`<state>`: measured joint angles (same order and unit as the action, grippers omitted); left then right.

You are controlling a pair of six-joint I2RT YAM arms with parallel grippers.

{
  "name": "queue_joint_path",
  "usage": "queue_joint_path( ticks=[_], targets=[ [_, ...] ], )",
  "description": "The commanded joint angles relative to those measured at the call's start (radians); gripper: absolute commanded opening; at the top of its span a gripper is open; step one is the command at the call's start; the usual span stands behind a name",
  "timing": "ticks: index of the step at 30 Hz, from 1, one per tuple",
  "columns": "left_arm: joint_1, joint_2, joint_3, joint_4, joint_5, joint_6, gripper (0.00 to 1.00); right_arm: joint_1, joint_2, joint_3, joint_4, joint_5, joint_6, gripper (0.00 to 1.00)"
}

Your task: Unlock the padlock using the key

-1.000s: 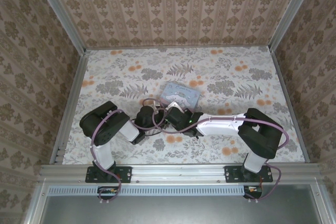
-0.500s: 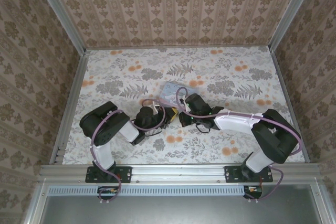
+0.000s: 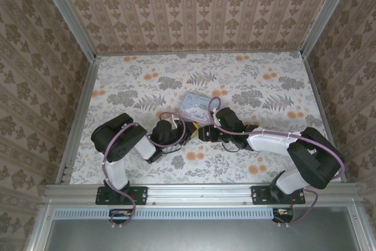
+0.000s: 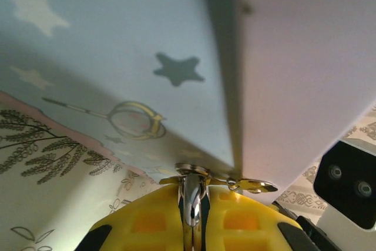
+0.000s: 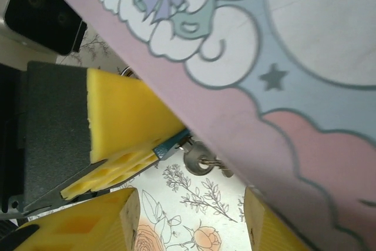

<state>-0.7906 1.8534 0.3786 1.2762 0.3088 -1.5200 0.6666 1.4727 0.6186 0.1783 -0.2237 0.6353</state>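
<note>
**At mid-desk (image 3: 135, 74): padlock (image 5: 170, 143) pinched in left hand (image 4: 192, 218), right hand (image 5: 191, 227) parted just beside it**

From above: both arms bent inward, the two hands almost nose to nose just in front of a pale blue cartoon tin (image 3: 197, 105) on the floral-patterned desk. Padlock too small to make out from up there.

Through the right wrist camera: yellow foam pads (image 5: 123, 116) of the left hand squeezed together on a small teal-blue padlock body, only one edge of it peeking out between them. Just below that edge, the round silver head of a key (image 5: 197, 161), touching the padlock; cannot tell whether seated in the keyhole. Close above both, tilted, the tin's pink-and-blue face with a white cartoon character. Along the bottom edge, the right hand's own yellow fingertips (image 5: 111, 221) well parted, nothing between them but bare floral desk; near the key, yet apart from it.

Through the left wrist camera: left hand closed narrow around a thin, shiny metal piece (image 4: 191, 195) standing upright between its pads. At the top of that piece, a small ring and a brass-toned sliver pointing right, tucked close under the tin's lower corner. At far right, a black-and-white part of the other arm.
</note>
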Motion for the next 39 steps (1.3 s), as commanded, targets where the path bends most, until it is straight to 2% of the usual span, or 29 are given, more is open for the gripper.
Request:
queue_joint_path(
  ticks=[1, 5, 10, 14, 19, 23, 25, 28, 33, 39],
  targets=[
    [-0.023, 0.014, -0.035, -0.004, 0.096, 0.055, 0.08, -0.057, 0.017, 0.017, 0.089, 0.068, 0.016, 0.52],
    [-0.029, -0.001, -0.035, -0.029, 0.101, 0.078, 0.23, -0.084, 0.055, 0.059, 0.119, 0.051, 0.033, 0.52],
    [-0.028, -0.081, -0.049, -0.099, 0.098, 0.115, 0.46, -0.121, 0.11, 0.114, 0.164, 0.031, 0.073, 0.52],
    [-0.014, -0.203, -0.052, -0.221, 0.098, 0.161, 0.55, -0.159, 0.16, 0.161, 0.207, -0.011, 0.105, 0.52],
    [0.051, -0.435, -0.024, -0.516, 0.104, 0.258, 0.62, -0.167, 0.133, 0.12, 0.241, -0.04, 0.115, 0.52],
    [0.121, -0.627, 0.084, -0.914, 0.075, 0.435, 0.7, -0.168, 0.096, 0.031, 0.253, -0.033, 0.091, 0.52],
    [0.161, -0.668, 0.152, -1.06, 0.07, 0.511, 0.72, -0.167, 0.104, 0.003, 0.261, -0.042, 0.067, 0.52],
    [0.225, -0.669, 0.232, -1.167, 0.095, 0.581, 0.74, -0.168, 0.131, -0.035, 0.298, -0.051, 0.032, 0.52],
    [0.282, -0.592, 0.387, -1.327, 0.104, 0.722, 0.78, -0.168, 0.19, -0.037, 0.316, -0.07, -0.039, 0.5],
    [0.327, -0.489, 0.499, -1.392, 0.125, 0.805, 0.79, -0.168, 0.254, 0.012, 0.3, -0.084, -0.093, 0.47]
  ],
)
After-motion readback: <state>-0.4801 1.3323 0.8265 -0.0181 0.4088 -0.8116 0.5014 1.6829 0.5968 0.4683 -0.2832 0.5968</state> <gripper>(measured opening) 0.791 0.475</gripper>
